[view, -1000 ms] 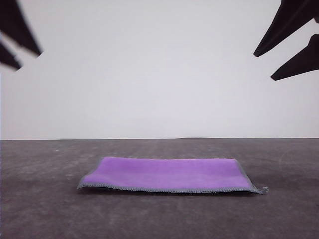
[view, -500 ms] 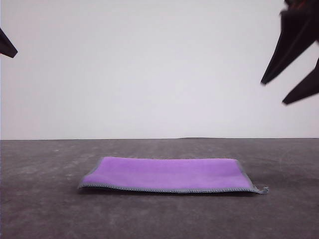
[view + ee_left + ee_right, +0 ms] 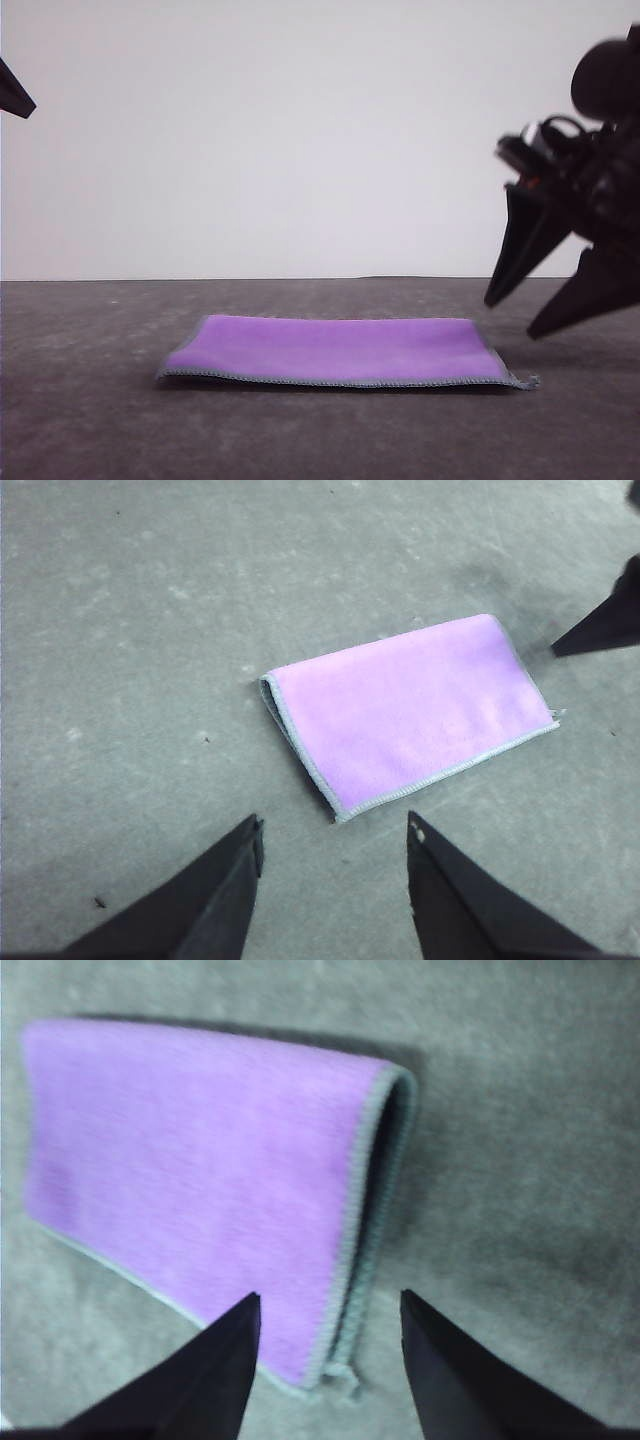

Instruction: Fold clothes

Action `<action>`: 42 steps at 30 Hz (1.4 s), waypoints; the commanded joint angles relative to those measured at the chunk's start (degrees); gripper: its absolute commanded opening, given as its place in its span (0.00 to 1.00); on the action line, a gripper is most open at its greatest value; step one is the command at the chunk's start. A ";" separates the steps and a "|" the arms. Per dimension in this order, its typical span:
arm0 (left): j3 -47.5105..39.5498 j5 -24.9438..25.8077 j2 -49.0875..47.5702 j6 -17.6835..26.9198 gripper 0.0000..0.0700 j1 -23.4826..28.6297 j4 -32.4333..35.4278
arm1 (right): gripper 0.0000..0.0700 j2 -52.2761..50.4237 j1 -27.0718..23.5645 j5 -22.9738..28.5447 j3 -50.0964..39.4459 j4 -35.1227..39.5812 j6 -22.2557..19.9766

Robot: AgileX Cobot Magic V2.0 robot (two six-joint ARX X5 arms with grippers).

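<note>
— On what? 
— Grey speckled table [image 3: 90,420], white wall [image 3: 300,140] behind; folded cloth [image 3: 340,352] lies centre, purple up.
— Grippers?
— Right gripper [image 3: 525,318] gapes empty beside it; left gripper [image 3: 335,832], also empty, gapes high up.

The front view looks low and level across the desk [image 3: 90,430]; both wrist views look down, sharing the folded purple cloth [image 3: 335,351].

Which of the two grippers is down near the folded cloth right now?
The right gripper, open, low beside the purple cloth at its right end. The left gripper, also open, sits high at the front view's upper left edge.
</note>
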 commanded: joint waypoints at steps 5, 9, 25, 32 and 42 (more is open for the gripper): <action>0.48 -0.13 0.22 0.02 0.39 -0.26 0.68 | 0.40 4.93 0.25 -1.90 0.26 0.50 -2.67; 0.48 -0.13 0.23 0.02 0.39 -0.26 0.68 | 0.40 6.65 0.72 -4.72 0.26 0.47 -2.54; 0.48 -0.11 0.26 -0.01 0.39 -0.26 0.59 | 0.00 10.19 5.82 -2.07 0.26 5.14 -0.51; 0.48 -0.11 0.26 0.00 0.39 -0.26 0.59 | 0.00 8.40 4.13 -2.44 0.48 4.48 -0.51; 0.48 -0.09 0.26 0.02 0.39 -0.26 0.47 | 0.00 5.99 8.77 -7.49 4.87 4.48 -0.15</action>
